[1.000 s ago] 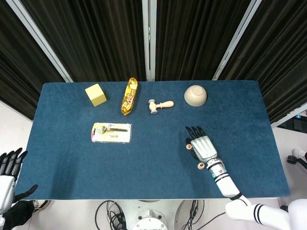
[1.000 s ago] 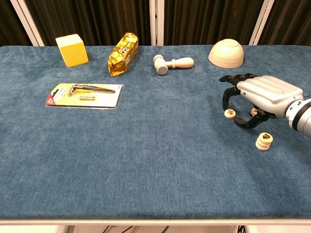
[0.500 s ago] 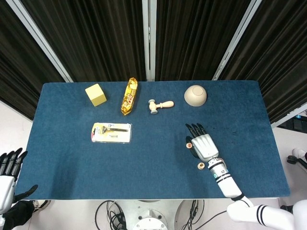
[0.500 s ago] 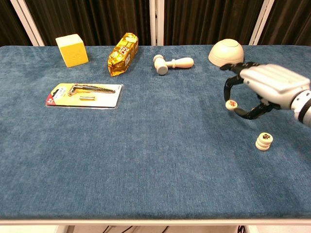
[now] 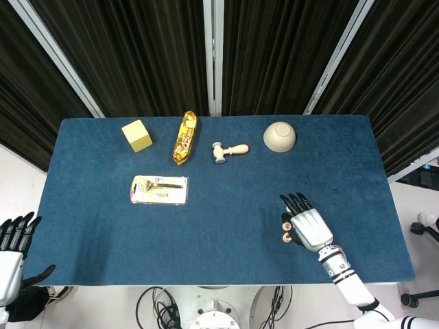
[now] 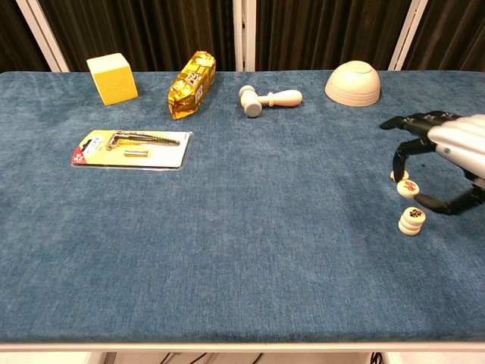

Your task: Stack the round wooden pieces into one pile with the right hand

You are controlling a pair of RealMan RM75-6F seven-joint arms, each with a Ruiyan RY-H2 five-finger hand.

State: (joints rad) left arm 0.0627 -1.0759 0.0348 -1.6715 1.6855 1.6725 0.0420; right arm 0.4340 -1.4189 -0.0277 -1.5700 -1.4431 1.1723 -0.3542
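From the head view, the right robot hand (image 5: 309, 228) is over the near right part of the blue worktop (image 5: 103, 219). A small round wooden piece (image 5: 285, 225) shows at its thumb side, and the little pile of round pieces (image 5: 286, 238) sits just below it. The left robot hand (image 5: 12, 255) hangs off the near left corner, fingers spread, holding nothing.

From the chest view, the right robot hand (image 6: 447, 163) pinches one round wooden piece (image 6: 408, 188) between thumb and finger, up in the air. The pile (image 6: 412, 220) stands on the worktop (image 6: 227, 250) right under it, not touching. Another round piece (image 6: 396, 176) peeks out behind the fingers. Far back sit a yellow block (image 6: 112, 78), a gold snack bag (image 6: 191, 84), a wooden mallet (image 6: 268, 98) and an upside-down bowl (image 6: 353, 83). A flat packet (image 6: 132, 148) lies at the left.
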